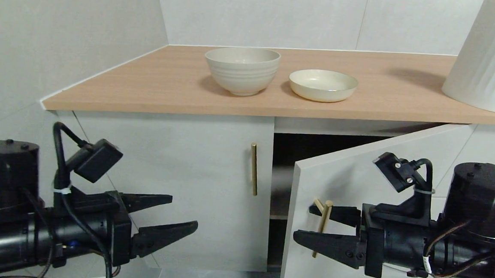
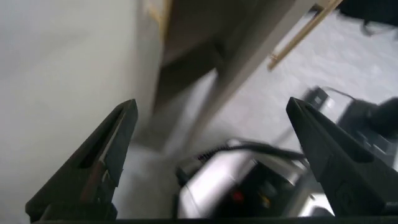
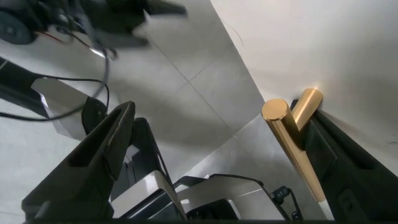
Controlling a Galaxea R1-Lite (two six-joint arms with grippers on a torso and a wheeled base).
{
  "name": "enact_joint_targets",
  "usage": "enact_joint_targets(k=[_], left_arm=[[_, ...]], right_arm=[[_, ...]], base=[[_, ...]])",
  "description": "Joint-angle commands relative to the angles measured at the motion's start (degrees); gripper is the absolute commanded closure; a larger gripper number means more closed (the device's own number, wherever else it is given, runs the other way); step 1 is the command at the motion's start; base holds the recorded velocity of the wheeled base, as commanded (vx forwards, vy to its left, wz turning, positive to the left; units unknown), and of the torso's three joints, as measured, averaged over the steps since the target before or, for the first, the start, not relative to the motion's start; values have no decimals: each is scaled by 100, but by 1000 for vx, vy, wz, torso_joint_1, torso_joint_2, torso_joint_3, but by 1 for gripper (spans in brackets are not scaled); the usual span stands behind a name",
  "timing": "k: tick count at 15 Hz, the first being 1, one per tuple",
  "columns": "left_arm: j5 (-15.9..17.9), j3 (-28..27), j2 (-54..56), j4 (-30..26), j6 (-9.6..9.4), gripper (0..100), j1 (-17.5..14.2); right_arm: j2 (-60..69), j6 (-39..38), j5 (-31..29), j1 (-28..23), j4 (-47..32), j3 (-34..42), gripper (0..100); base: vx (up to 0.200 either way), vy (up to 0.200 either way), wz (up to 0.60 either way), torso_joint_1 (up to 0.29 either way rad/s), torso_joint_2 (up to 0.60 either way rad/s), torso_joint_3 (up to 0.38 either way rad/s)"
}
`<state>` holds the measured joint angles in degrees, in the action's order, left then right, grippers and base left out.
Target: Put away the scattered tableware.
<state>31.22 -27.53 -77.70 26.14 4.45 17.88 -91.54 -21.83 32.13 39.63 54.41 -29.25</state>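
Plainly, the tableware sits on the wooden counter (image 1: 147, 90), at about 12 o'clock in the head view. A deep ribbed bowl (image 1: 242, 70) stands upright with its mouth facing up. A shallow dish (image 1: 323, 85) sits just beside it at the bowl's 3 o'clock, also mouth up, and the two are apart. Both are round, so neither has a long axis of its own, but as a pair they line up from 9 to 3 o'clock along the counter. A white ribbed vessel (image 1: 489, 55) stands well apart from them at 2 o'clock.

Below the counter, the left cabinet door (image 1: 176, 186) is closed, and its brass handle (image 1: 254, 168) runs straight from 12 to 6. The right cabinet door (image 1: 357, 171) stands swung open, showing a dark interior. Its brass bar handle (image 1: 322, 223) runs roughly from 1 to 7.

The left gripper (image 1: 184, 213) is at 8 o'clock. Its forearm lies level and comes in from 9, pointing toward 3. The claw is spread wide with nothing between the fingers, in front of the closed door.

The right gripper (image 1: 302, 223) is at 4 o'clock. Its forearm is also level and comes in from 3, pointing toward 9. This claw is wide too, with one finger behind and one in front of the open door's handle. The wrist view shows the bar lying close against one finger, with the other finger well away from it.
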Motion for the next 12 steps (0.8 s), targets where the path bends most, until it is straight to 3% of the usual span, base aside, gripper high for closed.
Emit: enact_joint_targets(k=[1, 5, 6, 9, 12], left_arm=[[-28, 63, -447, 41, 82, 0, 259], [-28, 107, -544, 49, 135, 0, 400], [-28, 90, -553, 58, 135, 100, 426], [-28, 46, -650, 181, 109, 100, 435], [-72, 28, -1537, 1060, 100, 100, 787]], right_arm=[[-110, -14, -5, 1, -71, 7, 0], [-101, -14, -5, 1, -71, 7, 0], [-101, -14, -5, 1, -71, 15, 0], [-92, -14, -5, 1, -71, 15, 0], [-119, -14, -5, 1, -71, 7, 0]], base=[[0, 0, 0, 0, 0, 0], [0, 0, 0, 0, 0, 0], [0, 0, 0, 0, 0, 0], [0, 0, 0, 0, 0, 0], [0, 0, 0, 0, 0, 0]])
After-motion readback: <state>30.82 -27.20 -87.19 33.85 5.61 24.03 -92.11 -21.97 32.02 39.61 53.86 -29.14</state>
